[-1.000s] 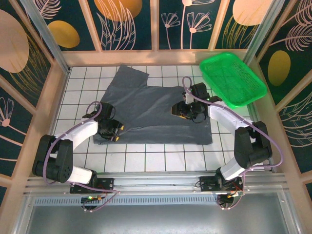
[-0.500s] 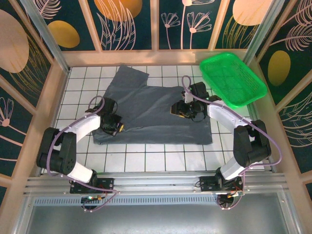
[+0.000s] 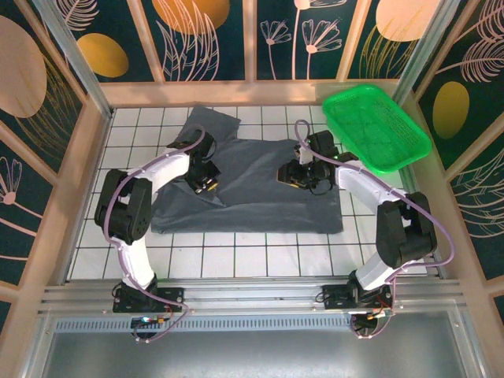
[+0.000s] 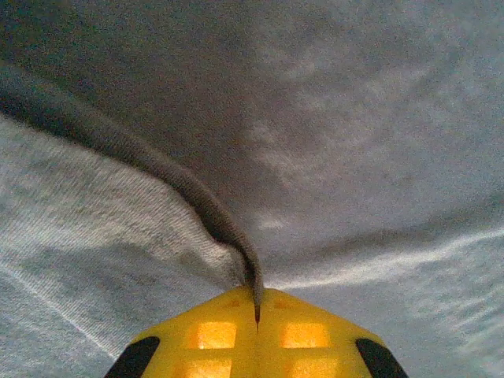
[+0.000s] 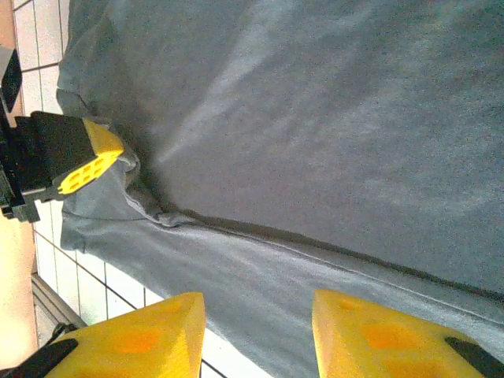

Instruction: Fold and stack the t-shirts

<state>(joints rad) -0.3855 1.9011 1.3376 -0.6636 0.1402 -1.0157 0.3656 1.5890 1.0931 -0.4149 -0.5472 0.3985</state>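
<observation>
One dark slate-grey cloth t-shirt [image 3: 260,193] lies spread out in the middle of the white tiled table [image 3: 236,252]. One sleeve points to the far left. The left gripper [image 3: 210,181] is on the shirt's left part, its yellow fingers [image 4: 228,335] pressed together on a pinched-up fold of cloth. The right gripper [image 3: 289,177] is over the shirt's right part, fingers apart, holding nothing. A bright green plastic mesh basket [image 3: 376,126] sits at the far right, near the shirt.
</observation>
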